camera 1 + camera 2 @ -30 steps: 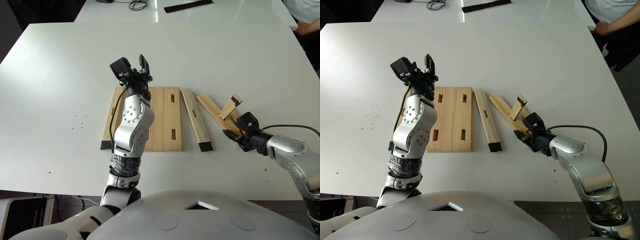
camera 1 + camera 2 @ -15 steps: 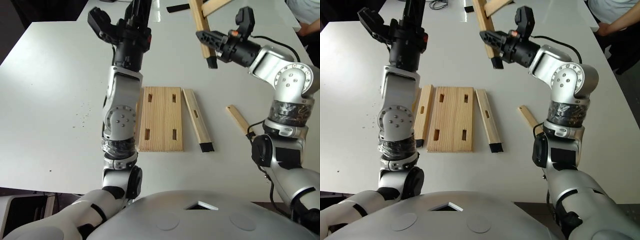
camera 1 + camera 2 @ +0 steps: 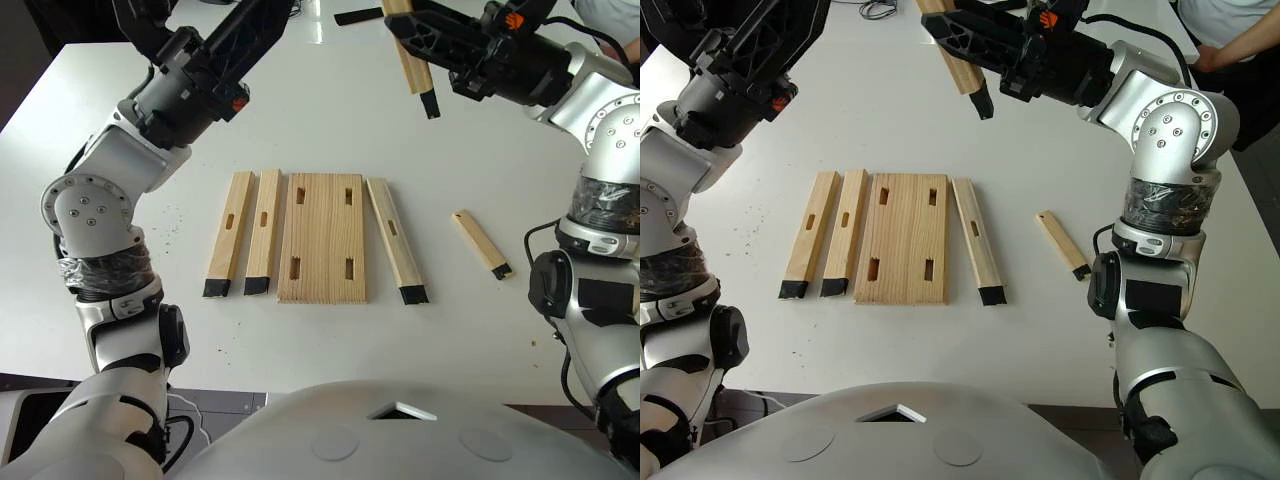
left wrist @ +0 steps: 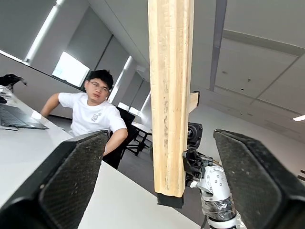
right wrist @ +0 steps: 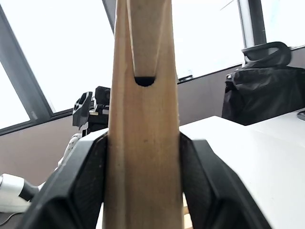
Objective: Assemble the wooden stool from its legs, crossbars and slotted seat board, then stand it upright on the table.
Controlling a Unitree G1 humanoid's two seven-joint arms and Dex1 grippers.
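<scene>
White surface (image 3: pixel 480 150) carries the seat board (image 3: pixel 322 240); right gripper (image 3: pixel 428 32) clamps a raised leg (image 3: pixel 418 80), top cut off; left gripper (image 4: pixel 159 138) gapes wide.

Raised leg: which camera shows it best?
Left wrist view: the leg runs long, down to its black cap. The eye views catch its lower end past the right gripper; the right wrist view, its slotted face clamped close up.
</scene>
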